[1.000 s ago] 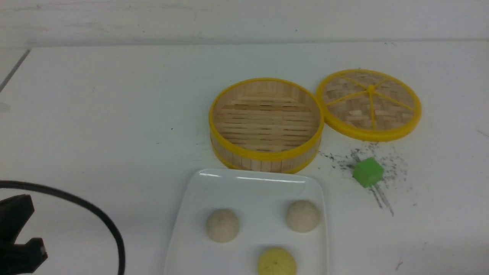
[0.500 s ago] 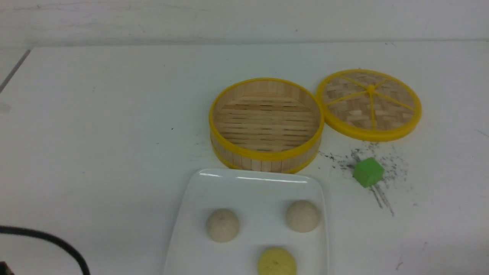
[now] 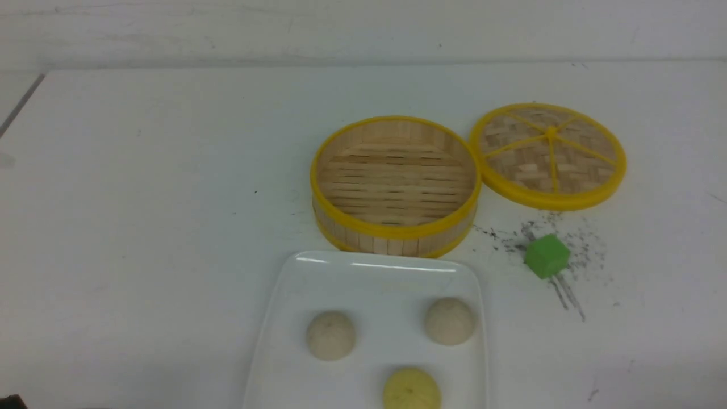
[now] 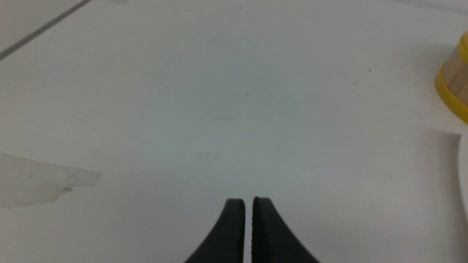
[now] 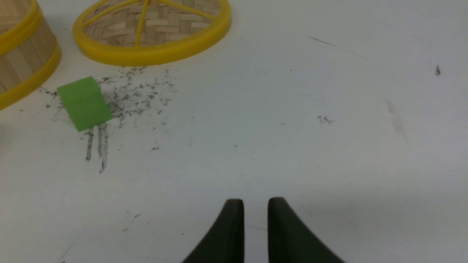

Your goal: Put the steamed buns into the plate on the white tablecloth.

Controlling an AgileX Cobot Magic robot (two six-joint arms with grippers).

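Note:
Three steamed buns lie in the white plate (image 3: 375,278) near the front of the white tablecloth (image 3: 170,199): a beige one (image 3: 331,335) on the left, a beige one (image 3: 450,321) on the right, and a pale yellow one (image 3: 411,389) at the frame's lower edge. In its wrist view, my left gripper (image 4: 248,200) hangs over bare cloth, left of the plate's rim (image 4: 464,168), its jaws almost touching and empty. The right gripper (image 5: 255,200) is over bare cloth to the right of the plate. Its jaws stand narrowly apart with nothing between them. Neither gripper appears in the front view.
An empty bamboo steamer (image 3: 396,227) stands just behind the plate, with its woven lid (image 3: 548,154) lying flat to its right. A green cube (image 3: 547,256) sits among dark scuff marks in front of the lid, and also appears in the right wrist view (image 5: 85,103).
The left arm and its black cable have slid out of the front view at the lower left. Buns, plate, steamer and lid have not moved.

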